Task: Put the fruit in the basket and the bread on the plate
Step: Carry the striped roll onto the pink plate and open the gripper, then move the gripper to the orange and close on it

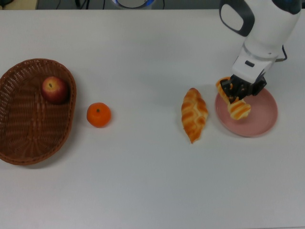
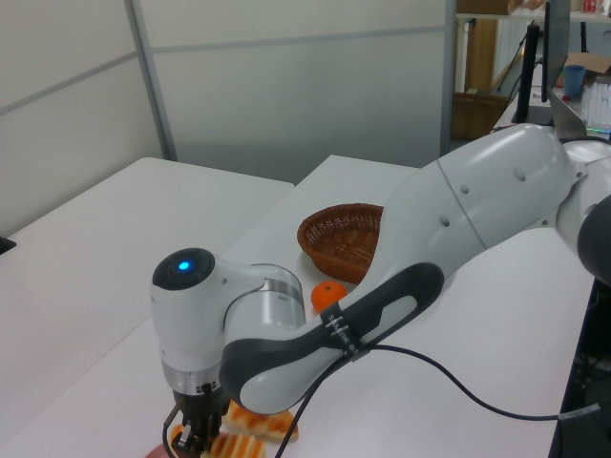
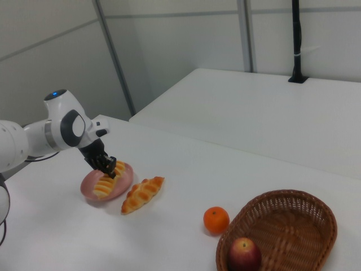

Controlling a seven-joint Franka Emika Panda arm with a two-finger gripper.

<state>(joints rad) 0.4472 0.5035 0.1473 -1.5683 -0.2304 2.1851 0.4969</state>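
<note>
- Top view: the claw (image 1: 237, 91) is clamped on the striped spiral roll (image 1: 238, 109) over the pink plate (image 1: 261, 122); the twisted pastry (image 1: 194, 114) lies on the white desk (image 1: 143, 181) just beside the plate.
- Left view: the mandarin (image 2: 327, 296) sits near the wicker basket (image 2: 339, 239).
- Right view: the apple (image 3: 243, 253) lies inside the basket.

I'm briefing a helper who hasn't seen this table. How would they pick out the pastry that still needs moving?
Find the pink plate toward the top view's right, where the gripper holds a striped roll. The twisted pastry lies on the bare table just beside that plate, on the top view's left. It is longer, pointed and glazed, and nothing touches it.
</note>
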